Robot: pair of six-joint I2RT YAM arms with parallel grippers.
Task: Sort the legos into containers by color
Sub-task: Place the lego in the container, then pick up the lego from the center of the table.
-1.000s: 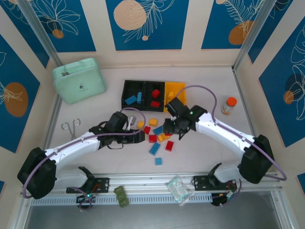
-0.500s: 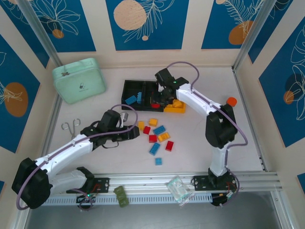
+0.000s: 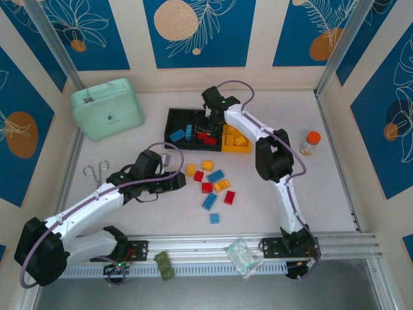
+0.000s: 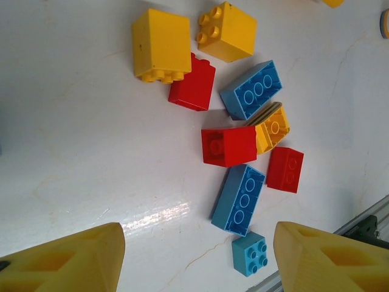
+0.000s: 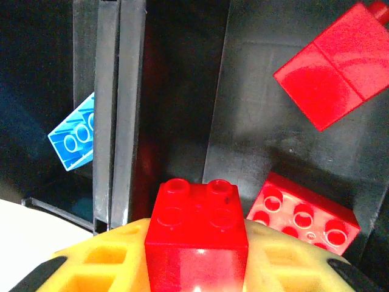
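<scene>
Swung over from the loose pile, the right claw grips 1 red lego above the middle black bin, which holds 2 red legos. Nearer than that bin, the left claw hangs partly open beside that pile.

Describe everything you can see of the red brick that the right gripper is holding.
The red brick is a glossy, square plastic block with four round studs in a two-by-two grid on one face. It sits level between the yellow fingers of the right gripper, which flank it on both sides. It is held over the middle black bin, apart from the two other red bricks lying inside.
</scene>
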